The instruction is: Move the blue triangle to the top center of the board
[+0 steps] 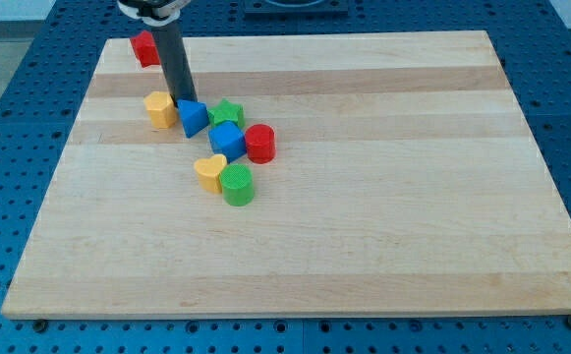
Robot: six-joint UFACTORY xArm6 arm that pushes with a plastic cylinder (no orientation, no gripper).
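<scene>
The blue triangle (193,118) lies on the wooden board (364,236) in the upper left part. My tip (183,100) stands at the triangle's upper left edge, touching or nearly touching it, between it and a yellow block (160,109) to the left. A green star (227,112) sits just right of the triangle. A blue cube (226,140) lies below and right of it.
A red cylinder (260,144) stands right of the blue cube. A yellow heart (209,172) and a green cylinder (237,184) lie below the cube. A red block (145,47) sits at the board's top left, partly behind the rod.
</scene>
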